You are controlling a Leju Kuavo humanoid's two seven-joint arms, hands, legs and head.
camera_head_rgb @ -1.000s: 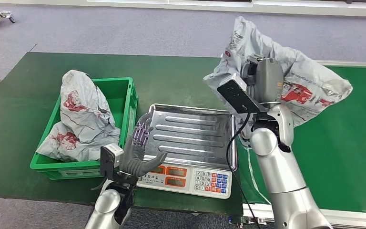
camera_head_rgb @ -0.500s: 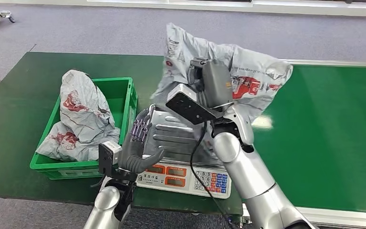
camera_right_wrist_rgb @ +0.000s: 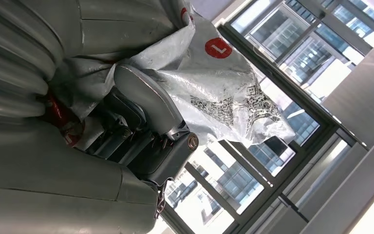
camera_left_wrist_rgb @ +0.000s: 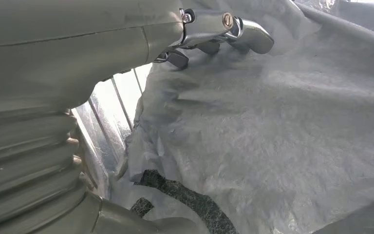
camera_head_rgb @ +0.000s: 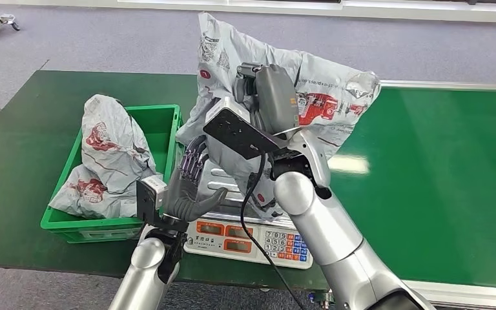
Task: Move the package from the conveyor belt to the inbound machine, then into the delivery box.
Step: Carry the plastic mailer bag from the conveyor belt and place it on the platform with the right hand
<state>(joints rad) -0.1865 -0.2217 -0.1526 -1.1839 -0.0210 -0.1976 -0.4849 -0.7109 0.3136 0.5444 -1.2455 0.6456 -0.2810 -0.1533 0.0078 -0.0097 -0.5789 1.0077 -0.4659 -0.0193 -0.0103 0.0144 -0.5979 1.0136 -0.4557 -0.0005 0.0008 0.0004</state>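
A grey plastic package (camera_head_rgb: 326, 103) with red print hangs tilted above the scale's steel tray (camera_head_rgb: 227, 192), and its lower end reaches down to the tray. My right hand (camera_head_rgb: 268, 97) grips it from the near side; the right wrist view has the fingers (camera_right_wrist_rgb: 146, 122) clamped into the package (camera_right_wrist_rgb: 219, 83). At the tray's left edge my left hand (camera_head_rgb: 187, 187) stands open, fingers spread upward, right beside the bag. In the left wrist view its fingertips (camera_left_wrist_rgb: 233, 31) lie close against the package (camera_left_wrist_rgb: 272, 136); I cannot tell whether they touch.
The scale (camera_head_rgb: 258, 240) with its keypad sits at the table's near edge. Left of it, a green crate (camera_head_rgb: 169, 132) holds two grey packages (camera_head_rgb: 106, 152). The green conveyor belt (camera_head_rgb: 439, 181) stretches to the right. Grey floor lies beyond the table.
My right arm has swung the package leftward from over the belt to above the scale tray. The left hand has stayed by the tray's left edge, rising slightly.
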